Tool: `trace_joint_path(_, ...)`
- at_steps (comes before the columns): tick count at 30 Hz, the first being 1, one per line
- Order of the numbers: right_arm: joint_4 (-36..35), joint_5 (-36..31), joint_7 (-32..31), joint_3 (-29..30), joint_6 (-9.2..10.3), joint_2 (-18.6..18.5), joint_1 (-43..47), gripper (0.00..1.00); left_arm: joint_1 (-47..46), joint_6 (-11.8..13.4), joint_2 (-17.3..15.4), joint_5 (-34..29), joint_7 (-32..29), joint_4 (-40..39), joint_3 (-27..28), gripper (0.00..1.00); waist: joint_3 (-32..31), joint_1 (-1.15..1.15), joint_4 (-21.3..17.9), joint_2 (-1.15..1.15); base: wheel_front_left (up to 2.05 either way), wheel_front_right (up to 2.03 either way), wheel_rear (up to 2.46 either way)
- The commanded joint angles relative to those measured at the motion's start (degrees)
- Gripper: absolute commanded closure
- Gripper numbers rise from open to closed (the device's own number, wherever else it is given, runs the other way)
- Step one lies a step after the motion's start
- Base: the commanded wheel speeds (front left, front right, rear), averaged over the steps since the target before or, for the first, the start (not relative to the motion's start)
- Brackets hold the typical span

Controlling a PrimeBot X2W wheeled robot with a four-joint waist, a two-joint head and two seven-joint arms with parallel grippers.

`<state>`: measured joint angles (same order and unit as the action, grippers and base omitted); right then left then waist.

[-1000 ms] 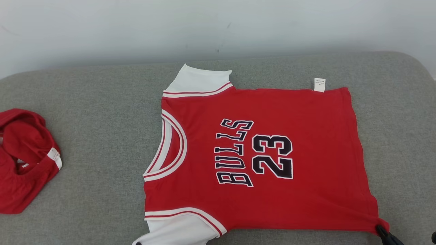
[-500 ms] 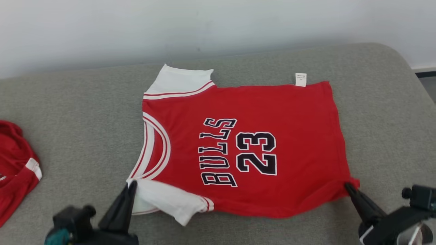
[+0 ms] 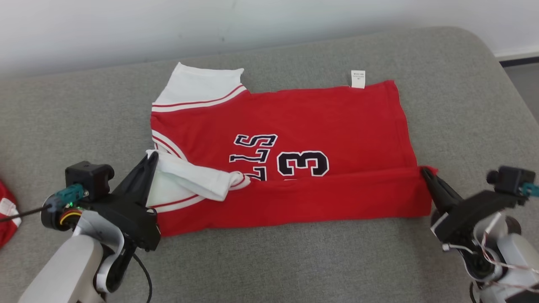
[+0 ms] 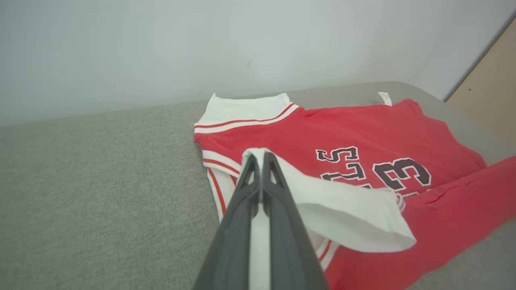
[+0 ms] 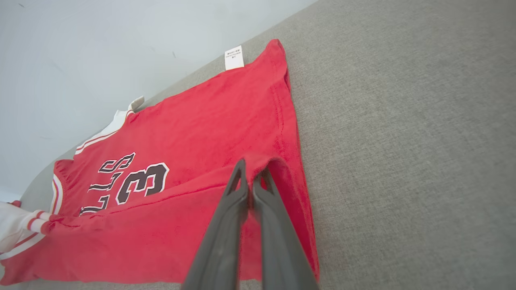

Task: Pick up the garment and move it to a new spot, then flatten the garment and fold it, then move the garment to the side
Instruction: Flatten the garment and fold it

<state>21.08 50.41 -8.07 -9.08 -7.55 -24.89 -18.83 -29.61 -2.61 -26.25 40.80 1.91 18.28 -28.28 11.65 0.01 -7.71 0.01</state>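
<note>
Now both arms have the near edge of the jersey [image 3: 320, 113] lifted and carried over toward the far side. My left gripper [image 3: 151, 158] is pressed together on the white near sleeve [image 3: 189, 179]; in the left wrist view the white cloth runs between the closed fingers [image 4: 242, 209]. My right gripper [image 3: 423, 171] pinches the near hem corner [image 3: 428, 170]; the right wrist view shows red fabric bunched over its tips.

Against one second ago: the jersey lay flat then, the whole chest lettering [image 3: 280, 158] readable, and just the right fingertips showed at the bottom edge. Half a second ago both grippers had hold of the near edge, barely raised. At present a red band of the near side lies doubled over the front, hiding the lower part of the print; I read part of the word and a single "3". The near sleeve drapes over the neckline area.

The far sleeve [image 3: 198, 86] and the care tag [image 3: 358, 78] lie as before along the far edge. The jersey rests mid-cushion on the grey cushion [image 3: 294, 261]. The head camera has shifted, so less of a second red cloth [image 3: 5, 210] now shows at the left border.
</note>
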Motion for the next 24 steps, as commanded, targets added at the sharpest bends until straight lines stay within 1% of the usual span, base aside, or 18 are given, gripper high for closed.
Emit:
trace_joint_path(1,0.2,-0.2,0.2,-0.3,0.14,0.4,-0.7,1.0,-0.6,-0.1,0.1,-0.6,0.0,0.4,-0.1,1.0,1.0,-0.01,-0.8,-0.01,0.0,0.0,0.0)
trace_joint_path(7,6.9,1.2,2.9,-4.2,0.14,0.9,-6.6,1.0,-4.5,-1.7,1.2,-2.0,1.6,8.6,-1.7,1.0,2.1,-0.01,-1.2,-0.01,0.0,0.0,0.0)
trace_joint_path(8,7.6,1.5,3.5,-4.7,0.14,0.8,-7.0,0.87,-4.8,-1.9,1.5,-2.2,1.9,9.6,-2.0,1.0,2.1,-0.01,-1.1,-0.01,0.0,0.0,0.0)
trace_joint_path(9,8.2,1.8,4.2,-5.2,0.14,0.5,-7.4,0.15,-5.3,-2.0,1.7,-2.6,2.9,10.3,-2.1,0.89,1.9,-0.01,-1.0,-0.01,0.0,0.0,0.0)
trace_joint_path(10,8.7,2.2,4.9,-5.6,0.14,0.2,-7.5,0.0,-5.5,-2.1,1.9,-2.6,3.6,11.0,-2.1,0.56,1.7,-0.01,-0.8,-0.01,0.0,0.0,0.0)
trace_joint_path(11,9.0,2.5,5.6,-6.0,0.14,-0.1,-7.5,0.0,-5.5,-2.2,2.3,-2.6,4.6,11.6,-2.0,0.05,1.4,-0.01,-0.6,-0.01,0.0,0.0,0.0)
trace_joint_path(12,9.1,3.0,6.4,-6.3,0.14,-0.4,-7.3,0.0,-5.3,-2.2,2.7,-2.5,5.4,12.0,-1.9,0.0,1.1,-0.01,-0.5,-0.01,0.0,0.0,0.0)
trace_joint_path(14,9.0,4.9,7.7,-6.4,0.14,-0.6,-6.2,0.0,-4.6,-2.1,3.3,-2.1,7.1,12.4,-1.6,0.0,0.4,-0.01,-0.2,-0.01,0.0,0.0,0.0)
trace_joint_path(18,7.5,6.2,10.1,-7.4,0.14,-2.5,-3.9,0.0,-2.0,-1.3,3.8,-2.2,9.8,11.9,-1.4,0.0,-0.5,-0.01,0.4,-0.01,0.0,0.0,0.0)
trace_joint_path(23,5.6,6.6,12.9,-7.9,0.14,-3.8,-0.3,0.0,2.0,1.2,3.7,-2.1,11.7,8.3,-0.1,0.0,-0.9,-0.01,1.3,-0.01,0.0,0.0,0.0)
trace_joint_path(24,4.9,6.8,13.9,-7.8,0.14,-4.0,1.2,0.0,4.5,2.6,3.7,-1.7,12.1,6.4,0.6,0.0,-0.9,-0.01,1.4,-0.01,0.0,0.0,0.0)
